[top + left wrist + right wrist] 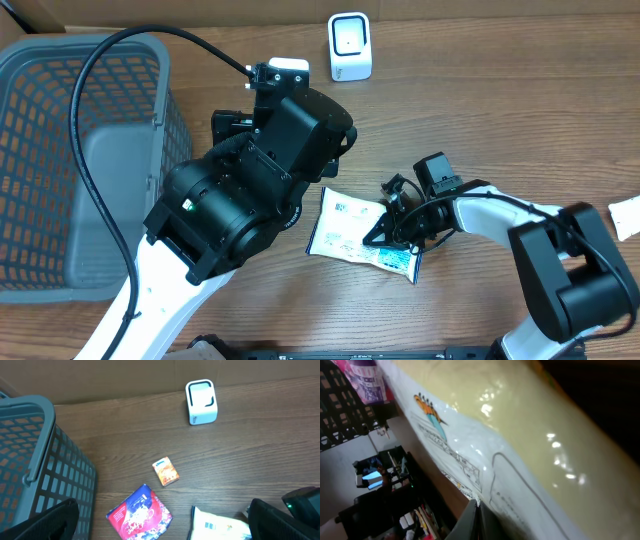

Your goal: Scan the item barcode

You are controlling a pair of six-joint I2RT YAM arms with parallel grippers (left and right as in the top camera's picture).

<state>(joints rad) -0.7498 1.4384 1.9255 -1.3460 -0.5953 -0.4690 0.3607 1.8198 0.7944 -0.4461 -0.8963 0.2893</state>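
From above, the right claw (398,228) is pinched shut over the middle of the white printed packet (345,232). The packet lies flat on the wooden table (480,120) and stretches out beneath this claw. The white barcode scanner (350,46) stands well beyond the claw, far up the table and a little left. The bulky left arm sits between the two and hides its own claw here. In the left wrist view, the left claw (162,532) is spread wide and empty, with a dark finger in each lower corner. A red-and-blue packet (140,512) lies beneath it, and a small orange box (166,471) is just ahead. The scanner (201,402) is far ahead to the right, the grey basket (30,415) is on the left, and the white packet (220,527) is at the lower right. In the right wrist view, glossy film of the packet (520,450) fills the frame above the closed right claw (476,519), and no barcode can be made out. The lift should probably be slow, since the film will likely droop. The arm should then swing clear of the left arm, and the packet should be turned until its code faces the scanner window.
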